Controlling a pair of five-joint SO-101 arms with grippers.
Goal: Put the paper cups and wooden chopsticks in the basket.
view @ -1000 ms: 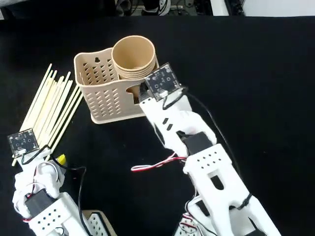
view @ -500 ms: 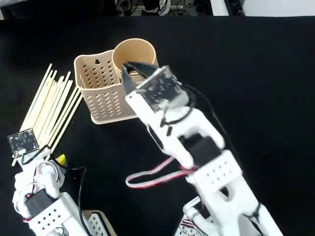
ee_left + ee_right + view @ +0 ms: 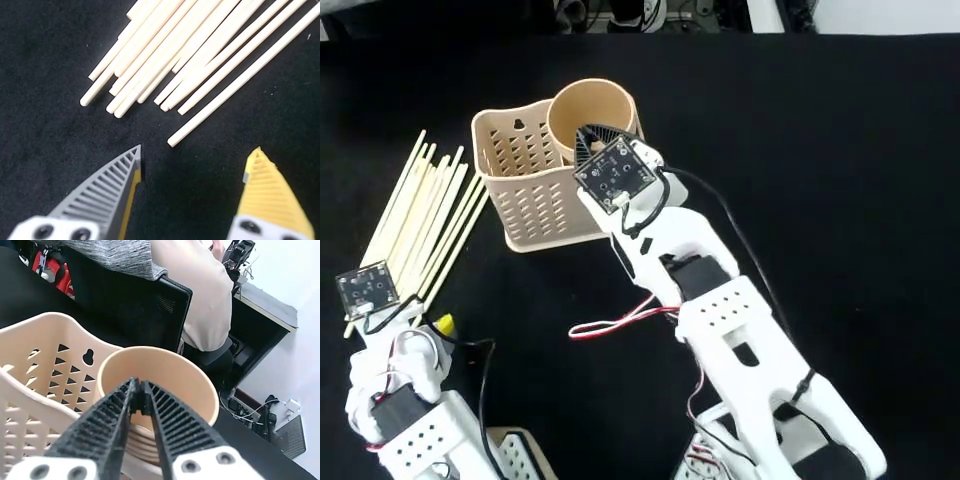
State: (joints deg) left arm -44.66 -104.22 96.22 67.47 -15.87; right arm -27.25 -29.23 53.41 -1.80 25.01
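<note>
Left pincer (image 3: pixel 199 147) hangs spread wide just above the black table (image 3: pixel 820 150), its tips a little short of the near ends of the wooden chopsticks (image 3: pixel 200 65). These lie in a loose fan beside the basket (image 3: pixel 535 200). We judge the chopsticks to be the remaining step. We should come squarely across several of them near their ends and close gently, so none rolls free. Farther off, the paper cups (image 3: pixel 165 375) stand nested inside one end of the basket. The right pincer (image 3: pixel 138 382) is pinched closed on nothing at their mouth.
</note>
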